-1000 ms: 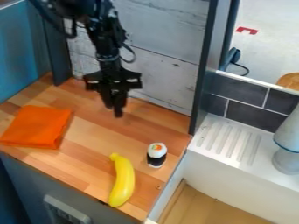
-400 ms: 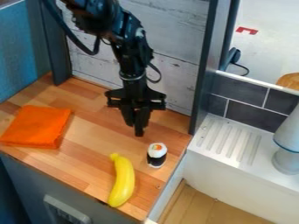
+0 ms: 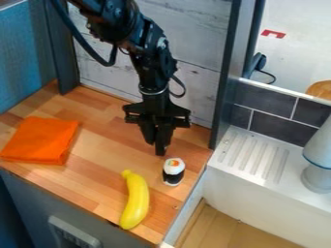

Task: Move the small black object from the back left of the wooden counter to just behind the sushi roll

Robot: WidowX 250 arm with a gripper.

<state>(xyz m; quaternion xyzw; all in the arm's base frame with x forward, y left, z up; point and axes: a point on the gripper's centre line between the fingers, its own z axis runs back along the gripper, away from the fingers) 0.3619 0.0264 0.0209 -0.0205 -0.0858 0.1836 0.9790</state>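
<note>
My hand (image 3: 159, 149) hangs near mid-frame, close to the upright sushi (image 3: 173, 172) at lower centre; I cannot tell how wide it is. My bench (image 3: 97, 179) also carries a banana (image 3: 136, 201), lower centre, and an orange cloth (image 3: 40, 140), left.

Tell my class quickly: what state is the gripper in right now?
Gripper: whether open or closed cannot be told; it hangs above the counter near the toy sushi, apparently holding nothing.

No readable text or numbers stand on anything here.
</note>
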